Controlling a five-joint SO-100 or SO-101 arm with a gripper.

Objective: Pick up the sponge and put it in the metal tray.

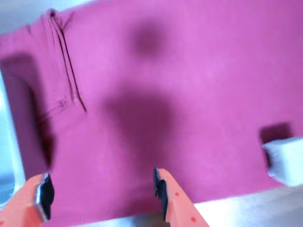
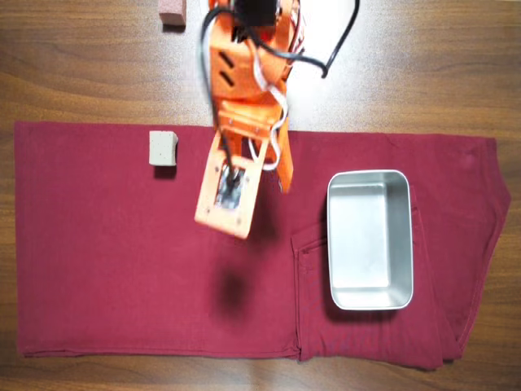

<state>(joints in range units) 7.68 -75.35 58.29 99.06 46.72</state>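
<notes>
Sponge lies on the red cloth, just left of the orange arm in the overhead view. End effector hangs spread and empty. Metal tray sits well right.

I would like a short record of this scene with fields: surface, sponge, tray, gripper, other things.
surface: dark red cloth on a wooden table
sponge: on the cloth, left of the arm in the overhead view, untouched
metal tray: on the cloth at right, empty
gripper: open, holding nothing, above bare cloth
other things: pinkish-red block on the table at the top edge
</notes>
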